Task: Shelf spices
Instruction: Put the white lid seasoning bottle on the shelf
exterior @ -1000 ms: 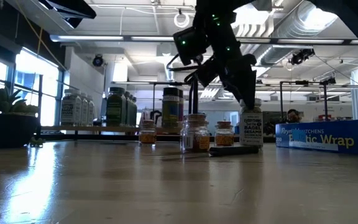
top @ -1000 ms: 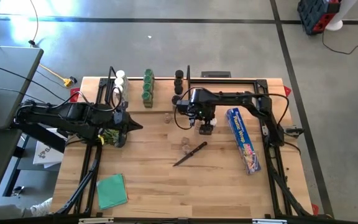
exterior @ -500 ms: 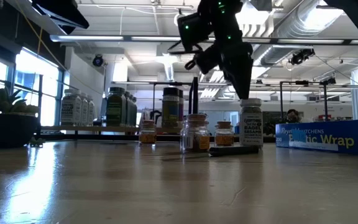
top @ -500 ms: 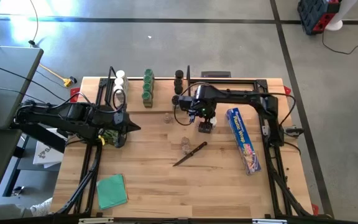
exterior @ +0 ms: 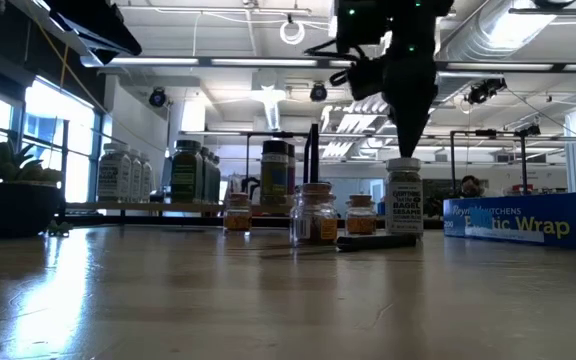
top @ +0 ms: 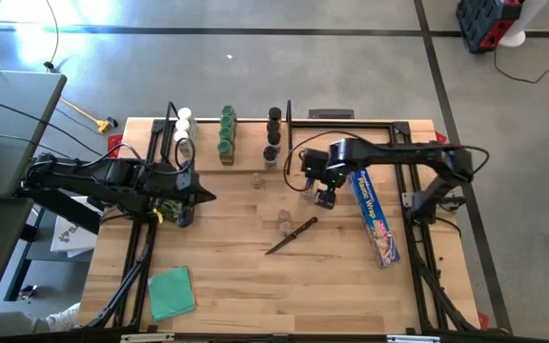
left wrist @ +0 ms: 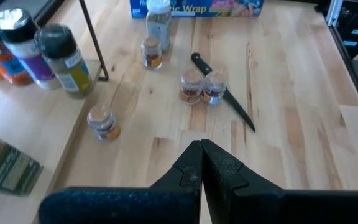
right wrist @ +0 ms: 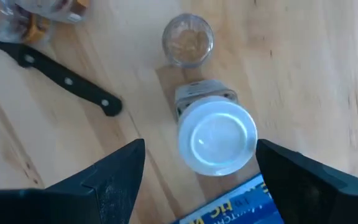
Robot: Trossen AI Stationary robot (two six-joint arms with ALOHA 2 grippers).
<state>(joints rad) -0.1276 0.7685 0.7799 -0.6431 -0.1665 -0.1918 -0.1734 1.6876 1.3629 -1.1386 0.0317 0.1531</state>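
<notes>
Right pincer (top: 324, 191) is seen above the white-capped jar (right wrist: 217, 135), fingers (right wrist: 114, 177) spread wide either side of the cap w/o contact; nothing is pinched. In low view the jar stands upright on the bench (top: 255, 276), pincer directly over it. The jar is placed just beside the blue plastic-wrap box (top: 373, 215), w/ a small clear jar (right wrist: 188, 40) near it on the other side.

Left pincer (left wrist: 202, 163) is held over the bench's left portion, near the shelf's left end; fingers pressed together, empty.

Shelf (top: 246, 152) runs along the far edge of the bench, black upright rod at each end. On it are noted: white-capped jars (top: 183, 122) at left, green-capped jars (top: 226, 133) at middle, black-capped jars (top: 273, 133) at right.

Off the shelf, on the bench: one small clear jar (top: 257, 178) just in front of the shelf, a pair of small clear jars (left wrist: 202, 87) touching each other, next to the dark-handled knife (top: 292, 235). Green cloth (top: 171, 291) lies at near-left, well apart from the rest.
</notes>
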